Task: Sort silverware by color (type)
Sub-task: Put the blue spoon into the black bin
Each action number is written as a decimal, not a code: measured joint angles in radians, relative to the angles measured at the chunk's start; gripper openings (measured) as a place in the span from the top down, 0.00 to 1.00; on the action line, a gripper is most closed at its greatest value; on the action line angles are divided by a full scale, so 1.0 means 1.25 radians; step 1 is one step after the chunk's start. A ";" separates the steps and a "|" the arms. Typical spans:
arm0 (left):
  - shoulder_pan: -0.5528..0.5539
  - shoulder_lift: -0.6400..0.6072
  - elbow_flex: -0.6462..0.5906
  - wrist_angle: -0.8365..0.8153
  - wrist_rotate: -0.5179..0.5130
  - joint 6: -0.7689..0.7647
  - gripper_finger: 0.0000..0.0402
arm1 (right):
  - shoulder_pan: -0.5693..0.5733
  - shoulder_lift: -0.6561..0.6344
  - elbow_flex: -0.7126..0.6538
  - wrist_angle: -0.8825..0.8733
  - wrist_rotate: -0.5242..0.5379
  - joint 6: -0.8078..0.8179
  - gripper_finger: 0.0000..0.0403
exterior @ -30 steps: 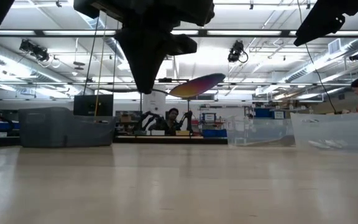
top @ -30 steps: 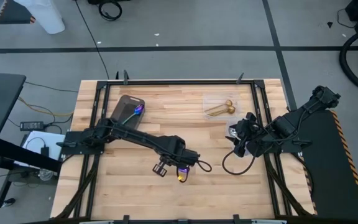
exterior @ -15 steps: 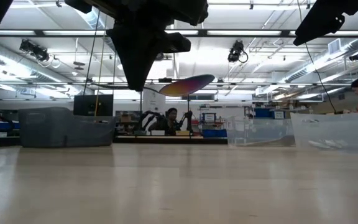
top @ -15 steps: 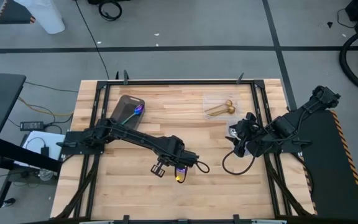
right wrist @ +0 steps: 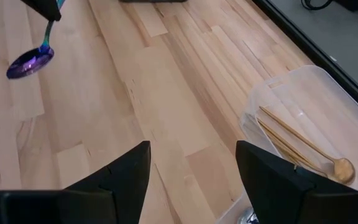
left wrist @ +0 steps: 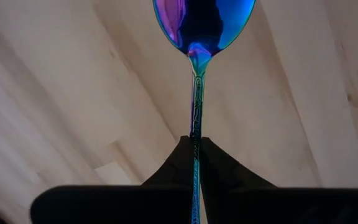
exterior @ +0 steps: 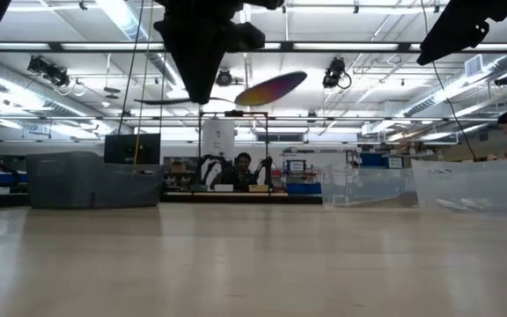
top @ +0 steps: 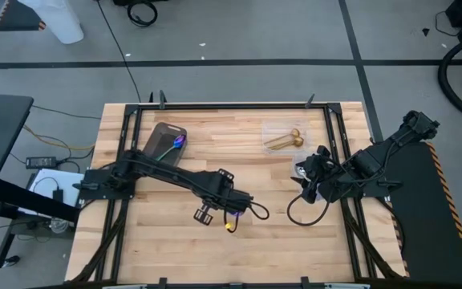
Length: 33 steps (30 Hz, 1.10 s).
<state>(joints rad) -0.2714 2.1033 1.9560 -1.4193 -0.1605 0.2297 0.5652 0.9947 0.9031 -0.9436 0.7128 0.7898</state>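
Gripping an iridescent purple-blue spoon (left wrist: pixel 199 37) by its teal handle, the left gripper (top: pixel 229 217) hangs above the wooden table (top: pixel 279 233). Its dark fingers (left wrist: pixel 229 180) leave the handle's end sticking out. The right gripper (right wrist: pixel 191 177) waits open near the table's right edge.

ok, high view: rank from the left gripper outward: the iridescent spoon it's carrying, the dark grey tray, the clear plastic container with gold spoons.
1. Iridescent purple-blue spoon: pinched in the shut left gripper, mid-table.
2. Dark grey rectangular tray: far-left corner, one iridescent spoon inside.
3. Clear plastic container with gold spoons: far-right; only slightly farther than the tray.
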 joint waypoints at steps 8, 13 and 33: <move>-0.006 -0.033 0.000 -0.011 -0.027 -0.017 0.97 | 0.000 0.000 0.000 0.001 0.000 0.000 0.39; -0.007 -0.073 0.000 -0.003 -0.049 -0.033 0.97 | 0.000 0.000 0.000 0.006 0.000 -0.004 0.39; -0.050 -0.238 0.000 0.113 -0.068 -0.050 0.97 | 0.000 0.000 0.000 0.010 0.002 -0.006 0.39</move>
<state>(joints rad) -0.3336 1.8064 1.9556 -1.2775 -0.2455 0.1673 0.5652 0.9944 0.9031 -0.9307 0.7148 0.7826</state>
